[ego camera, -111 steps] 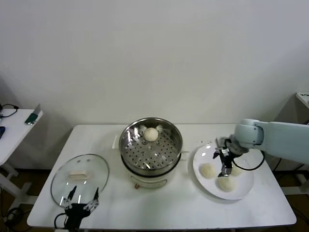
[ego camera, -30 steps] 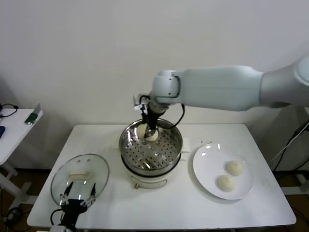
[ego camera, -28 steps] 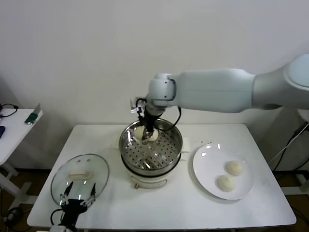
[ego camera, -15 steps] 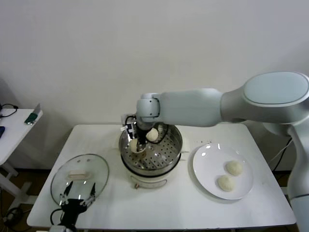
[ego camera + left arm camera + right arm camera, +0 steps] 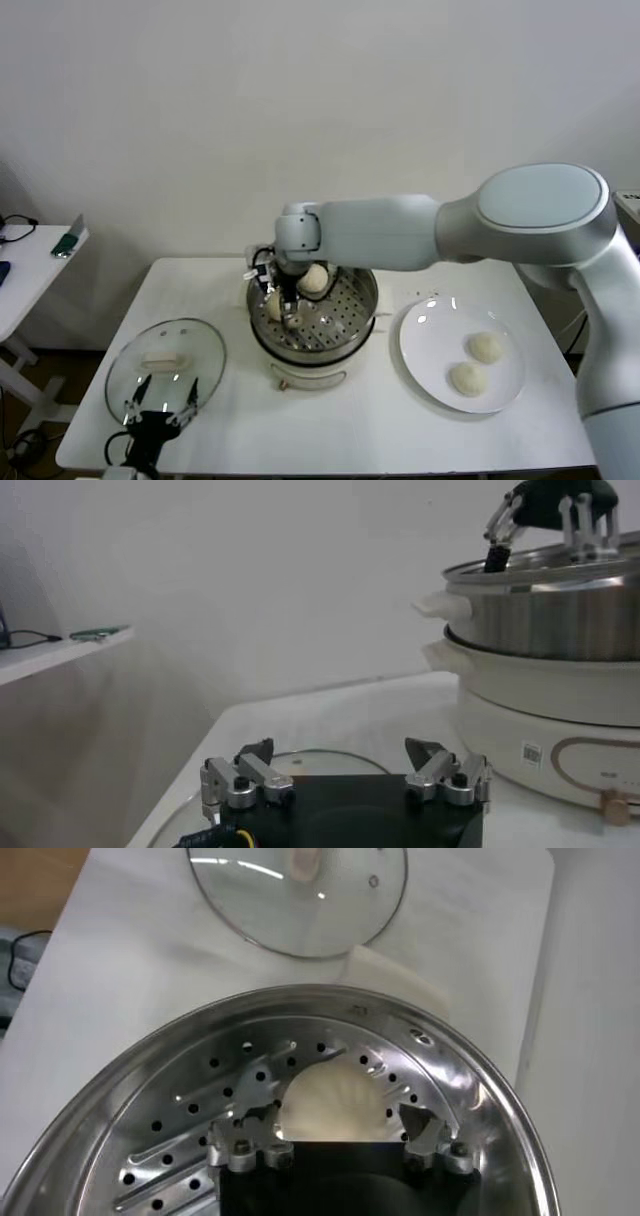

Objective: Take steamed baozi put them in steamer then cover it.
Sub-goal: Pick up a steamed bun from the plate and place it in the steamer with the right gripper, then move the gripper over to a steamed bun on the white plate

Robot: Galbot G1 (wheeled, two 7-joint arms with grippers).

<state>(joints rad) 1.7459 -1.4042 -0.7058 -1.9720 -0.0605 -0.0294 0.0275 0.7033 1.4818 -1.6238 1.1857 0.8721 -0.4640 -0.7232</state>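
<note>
Right gripper [image 5: 279, 305]: we see jaws spread, a bun [image 5: 335, 1102] lying free between them on the steamer [image 5: 355, 312] floor. Two buns [image 5: 486, 347] remain on the plate [image 5: 425, 355], nearer this arm. Left gripper [image 5: 345, 780]: open, parked by the lid [image 5: 165, 368].

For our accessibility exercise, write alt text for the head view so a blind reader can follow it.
The right gripper hangs open inside the steel steamer, over a bun beside a second bun. Two more buns wait on a white plate to the right. The glass lid lies on the table to the left, the open left gripper by it.
</note>
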